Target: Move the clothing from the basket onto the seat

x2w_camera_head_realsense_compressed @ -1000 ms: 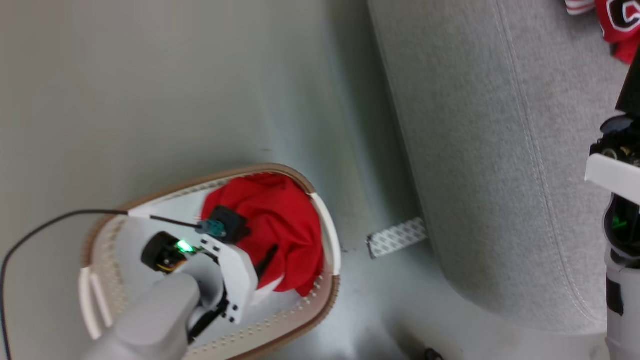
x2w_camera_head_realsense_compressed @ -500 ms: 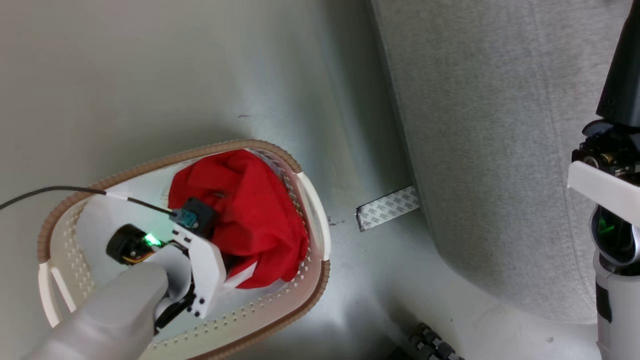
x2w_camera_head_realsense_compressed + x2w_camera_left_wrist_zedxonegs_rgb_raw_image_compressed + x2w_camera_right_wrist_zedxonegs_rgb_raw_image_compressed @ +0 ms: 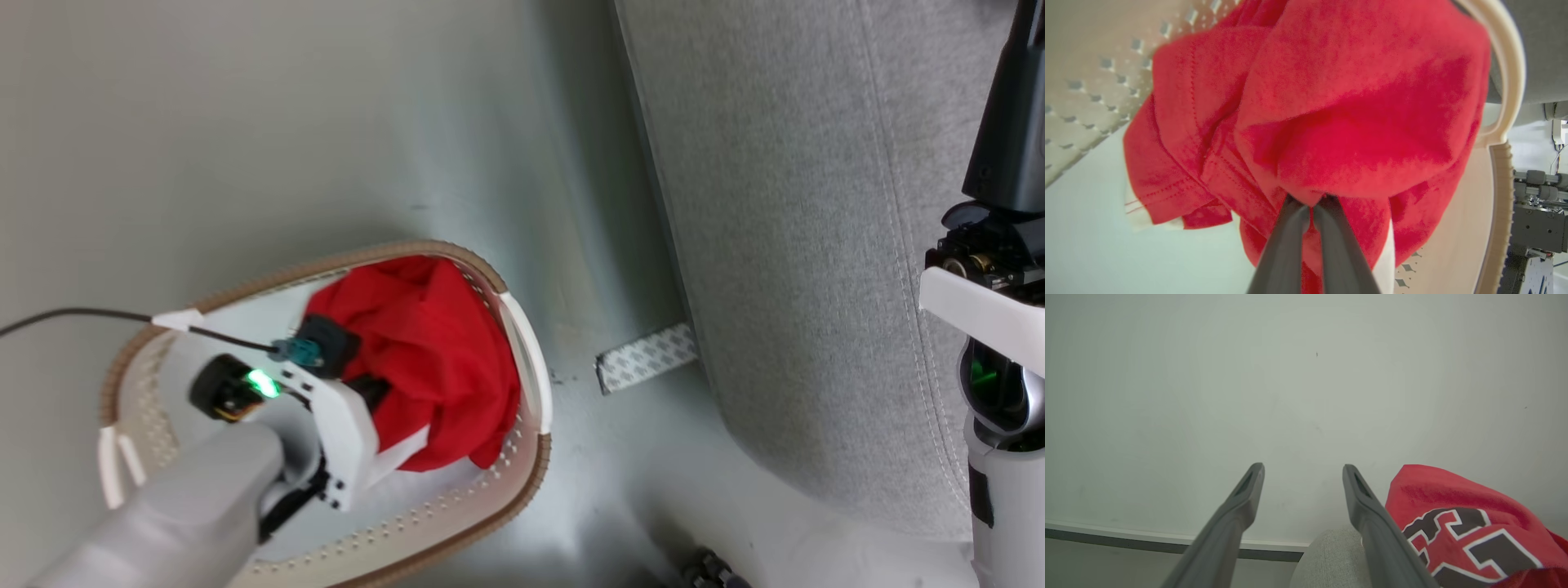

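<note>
since the clothing [image 3: 445, 343] in the basket [image 3: 535, 469] looks soft, light and floppy, i'd say the left gripper [image 3: 1311, 203] pinched on a bunched fold holds fine; right gripper [image 3: 1302, 473] is spread, empty.

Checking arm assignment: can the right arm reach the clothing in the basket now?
Probably not: left gripper, shut on the clothing, occupies the basket; right gripper sits open by the seat.
</note>
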Available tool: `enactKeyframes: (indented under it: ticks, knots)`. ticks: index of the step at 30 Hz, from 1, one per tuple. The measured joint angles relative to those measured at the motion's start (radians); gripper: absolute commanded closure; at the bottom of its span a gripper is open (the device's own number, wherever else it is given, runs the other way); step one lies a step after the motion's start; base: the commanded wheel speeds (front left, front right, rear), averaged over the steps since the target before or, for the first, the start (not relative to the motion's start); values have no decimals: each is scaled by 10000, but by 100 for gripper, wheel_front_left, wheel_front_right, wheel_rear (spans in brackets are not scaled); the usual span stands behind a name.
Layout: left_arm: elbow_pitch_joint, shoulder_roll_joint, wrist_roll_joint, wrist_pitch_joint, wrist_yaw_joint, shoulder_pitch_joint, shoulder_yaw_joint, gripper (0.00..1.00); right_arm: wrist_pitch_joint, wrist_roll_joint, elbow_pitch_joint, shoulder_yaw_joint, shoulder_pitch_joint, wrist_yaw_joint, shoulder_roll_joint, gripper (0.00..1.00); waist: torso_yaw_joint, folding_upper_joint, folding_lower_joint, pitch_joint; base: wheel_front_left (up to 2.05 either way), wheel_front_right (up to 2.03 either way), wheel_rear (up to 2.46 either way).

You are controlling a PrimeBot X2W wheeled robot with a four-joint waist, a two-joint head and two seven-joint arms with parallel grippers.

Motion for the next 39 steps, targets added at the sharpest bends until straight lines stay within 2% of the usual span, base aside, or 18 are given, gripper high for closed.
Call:
enactKeyframes:
  ticks: [13,21,24,31,35,39]
  knots:
    - [-284,-1267,-244,-1369,0,969,-65,100,0,-587,834,-322,642,0,17,0,924,0,-1,-2268,0,0,0]
    - [-437,-1655,-476,-1797,0,1542,-10,100,0,-807,1490,-489,1504,0,19,0,1635,0,-3,-4108,0,0,0]
    - [-846,-1728,-410,-1837,0,1685,625,100,0,-844,1707,-520,1917,0,17,0,1955,0,-3,-4771,0,0,0]
    - [-2192,-1691,1093,-1854,2,2570,2305,100,0,-539,2184,-569,2960,0,-81,0,2868,0,-4,-6070,0,0,0]
    - [-2976,-1682,1797,-1854,2,2898,2943,100,0,-366,2412,-495,3402,0,-125,0,3425,0,-5,-6669,0,0,0]
    - [-3492,-1599,2061,-1856,65,2960,3432,100,0,-186,2566,-332,3803,0,-119,0,3938,0,-5,-7203,0,0,0]
